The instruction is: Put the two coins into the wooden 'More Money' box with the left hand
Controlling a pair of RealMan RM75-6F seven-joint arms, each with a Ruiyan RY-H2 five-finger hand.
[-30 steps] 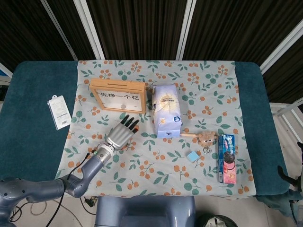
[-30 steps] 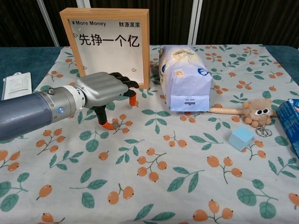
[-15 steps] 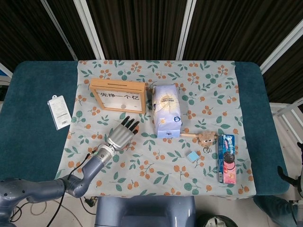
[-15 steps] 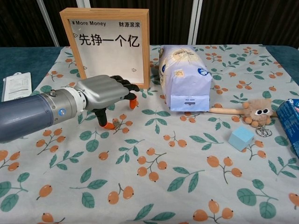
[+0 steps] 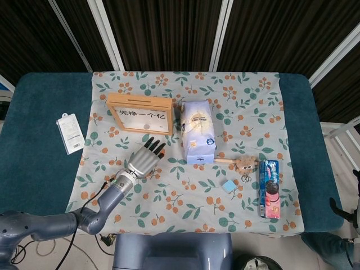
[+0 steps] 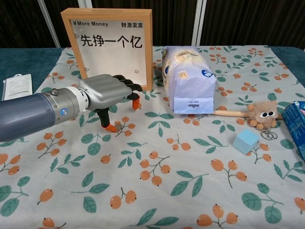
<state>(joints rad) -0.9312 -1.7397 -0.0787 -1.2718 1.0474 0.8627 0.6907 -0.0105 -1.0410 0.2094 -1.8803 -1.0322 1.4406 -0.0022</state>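
The wooden 'More Money' box point(image 5: 140, 114) stands upright at the back left of the floral cloth, its white front with Chinese characters facing me point(image 6: 112, 45). My left hand point(image 5: 145, 160) lies just in front of it, fingers stretched toward the box and slightly apart. In the chest view the left hand point(image 6: 107, 93) hovers low, its thumb pointing down with the orange tip at the cloth. A small greyish disc, perhaps a coin point(image 6: 118, 126), lies beside that thumb tip. I see nothing held in the hand. A second coin does not show clearly. The right hand is at the right edge of the head view.
A pale blue paper bag point(image 5: 198, 132) stands right of the box. Further right lie a plush toy on a stick point(image 5: 243, 163), a small blue cube point(image 5: 228, 186) and a cookie box point(image 5: 269, 188). A white packet point(image 5: 70, 133) lies on the teal table at left.
The left hand has shifted only slightly over the cloth in front of the box. Nothing else has moved.
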